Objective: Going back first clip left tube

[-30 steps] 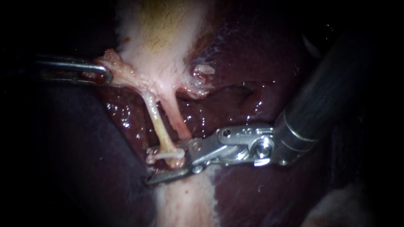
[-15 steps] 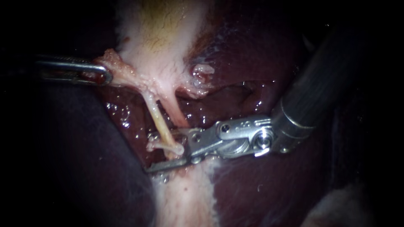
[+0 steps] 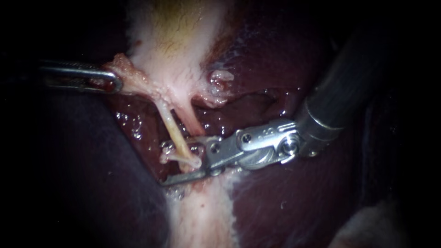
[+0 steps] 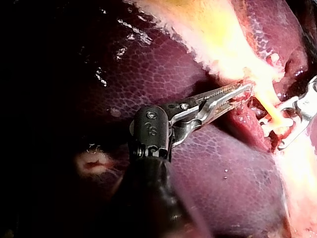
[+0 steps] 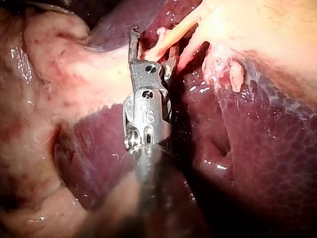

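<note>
At endoscope centre, R instrument (image 3: 173, 164) jaws, spread, straddle left tube (image 3: 170, 126) at its white clip (image 3: 187, 159), apparently not touching; L instrument (image 3: 108, 81) pinches gallbladder (image 3: 161, 55) tissue. L wrist: jaws clamped on tissue. R wrist: jaws apart, tube between.

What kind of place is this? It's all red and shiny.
Probably a surgery practice bench, seen close up. Clues: dark red liver, a pale tube with a white clip, and two thin metal tools, the left instrument holding gallbladder tissue, the right instrument at the clip.
</note>
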Action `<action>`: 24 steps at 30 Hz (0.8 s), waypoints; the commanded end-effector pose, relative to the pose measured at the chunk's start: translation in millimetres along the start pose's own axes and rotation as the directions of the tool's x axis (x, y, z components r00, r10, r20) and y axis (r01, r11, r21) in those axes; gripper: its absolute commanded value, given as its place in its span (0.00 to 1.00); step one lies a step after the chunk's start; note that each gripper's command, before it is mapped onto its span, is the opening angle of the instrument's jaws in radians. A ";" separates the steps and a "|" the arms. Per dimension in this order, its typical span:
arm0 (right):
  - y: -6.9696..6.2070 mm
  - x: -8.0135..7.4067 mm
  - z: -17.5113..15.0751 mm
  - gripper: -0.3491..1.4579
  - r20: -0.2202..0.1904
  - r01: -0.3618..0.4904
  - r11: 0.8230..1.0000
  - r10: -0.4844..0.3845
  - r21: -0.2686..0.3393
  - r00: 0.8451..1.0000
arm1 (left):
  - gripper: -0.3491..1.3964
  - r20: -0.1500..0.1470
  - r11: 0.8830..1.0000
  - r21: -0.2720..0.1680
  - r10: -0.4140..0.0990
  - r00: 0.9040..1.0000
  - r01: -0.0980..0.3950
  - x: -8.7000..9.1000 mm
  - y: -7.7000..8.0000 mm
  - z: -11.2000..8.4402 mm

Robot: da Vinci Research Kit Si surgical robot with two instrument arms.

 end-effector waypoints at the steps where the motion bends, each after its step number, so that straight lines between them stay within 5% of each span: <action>1: 0.0 0.2 -0.4 0.47 0.000 0.008 1.000 -0.008 0.001 1.000 | 0.00 0.000 1.000 0.000 0.000 1.000 0.000 0.0 0.0 0.0; 12: 0.4 -0.2 -4.8 0.47 -0.005 0.049 0.999 -0.049 0.011 0.999 | 0.00 0.000 1.000 -0.001 0.000 1.000 0.000 0.0 0.0 -0.2; 24: -0.9 -0.7 -9.9 0.47 -0.010 0.067 0.997 -0.067 0.036 0.998 | 0.00 0.001 1.000 -0.002 0.000 1.000 0.000 0.0 0.0 -0.2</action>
